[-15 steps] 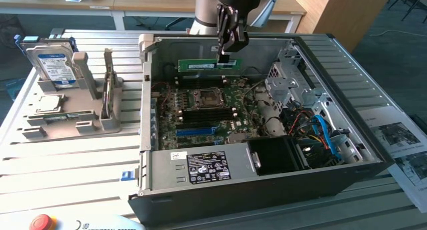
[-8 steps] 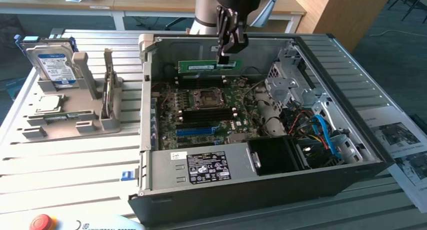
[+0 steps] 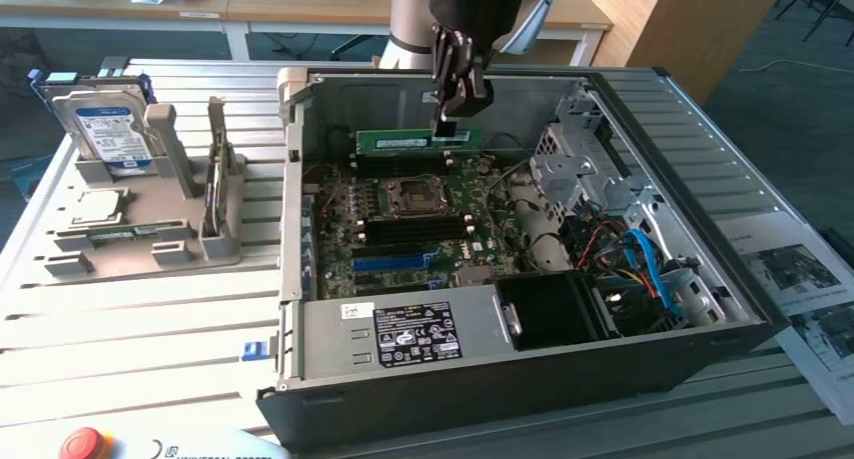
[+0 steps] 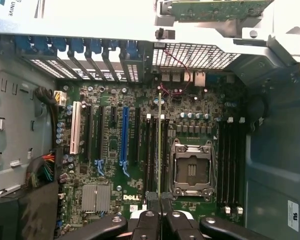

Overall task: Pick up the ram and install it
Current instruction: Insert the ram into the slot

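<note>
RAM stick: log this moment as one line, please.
pincer: shut on RAM stick | location: over motherboard, inside open computer case | status: held edge-down, not seated

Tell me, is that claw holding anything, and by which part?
Yes. The gripper holds the ram, a thin green stick, pinched near its end toward the exterior view's right, over the open computer case.

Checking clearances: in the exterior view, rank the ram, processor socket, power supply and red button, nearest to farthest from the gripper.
1. ram, held in the gripper.
2. processor socket, on the board below.
3. power supply, at the near end of the case.
4. red button, outside the case, the exterior view's lower left.
</note>
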### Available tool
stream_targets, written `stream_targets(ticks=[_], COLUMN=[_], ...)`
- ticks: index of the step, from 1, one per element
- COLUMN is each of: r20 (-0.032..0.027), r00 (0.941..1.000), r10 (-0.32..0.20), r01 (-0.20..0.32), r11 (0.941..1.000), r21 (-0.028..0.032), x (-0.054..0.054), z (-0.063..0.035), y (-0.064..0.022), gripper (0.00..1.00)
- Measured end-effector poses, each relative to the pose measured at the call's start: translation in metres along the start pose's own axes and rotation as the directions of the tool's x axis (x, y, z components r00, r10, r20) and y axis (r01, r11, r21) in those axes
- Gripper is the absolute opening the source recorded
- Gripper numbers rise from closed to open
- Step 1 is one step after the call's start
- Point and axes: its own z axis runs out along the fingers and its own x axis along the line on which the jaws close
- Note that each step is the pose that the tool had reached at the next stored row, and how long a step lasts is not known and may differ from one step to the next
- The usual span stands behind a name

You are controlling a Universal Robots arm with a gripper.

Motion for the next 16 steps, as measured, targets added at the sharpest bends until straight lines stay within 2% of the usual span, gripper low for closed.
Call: stream_targets(ticks=[5, 6, 16], r20=[0.0, -0.0001, -0.0003], r00=[1.0, 1.0, 1.0], r10=[0.0, 0.0, 0.0], r01=[0.0, 0.0, 0.0], r11=[1.0, 1.0, 1.0], r21=[0.0001, 0.0002, 0.0004], x=[0.0, 0.0, 0.0], z=[0.0086, 0.0164, 0.0298], y=[-0.0005, -0.001, -0.0017], gripper=[0.12, 0.12, 0.12])
